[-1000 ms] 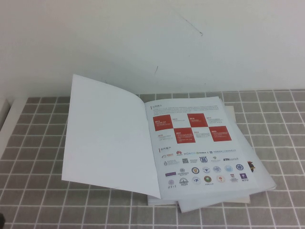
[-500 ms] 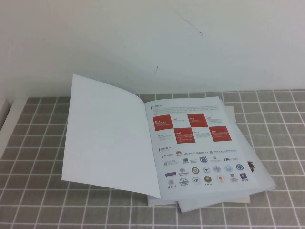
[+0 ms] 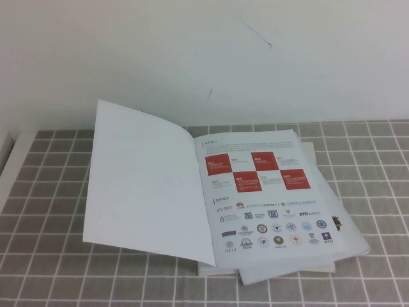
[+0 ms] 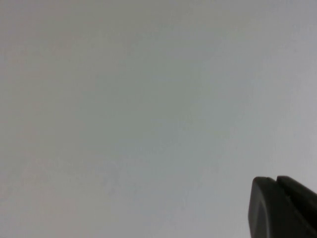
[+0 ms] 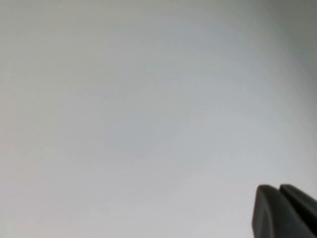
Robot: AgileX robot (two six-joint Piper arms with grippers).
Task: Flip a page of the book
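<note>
I am seeing the book (image 3: 217,198) lying open on the counter (image 3: 51,256), the page (image 3: 265,192) flat and untouched. Nothing is turned yet. My left gripper (image 4: 282,208) and right gripper (image 5: 285,210) are both facing blank white, well away from the book; both are closed and empty.

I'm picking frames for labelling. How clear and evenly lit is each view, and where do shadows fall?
High view: soft, even light, the page slightly soft but readable, the book shadowing the cloth along its near edge. Left wrist view: a featureless pale surface, only a dark corner of the left tool. Right wrist view: likewise blank, the right tool at the edge.
</note>
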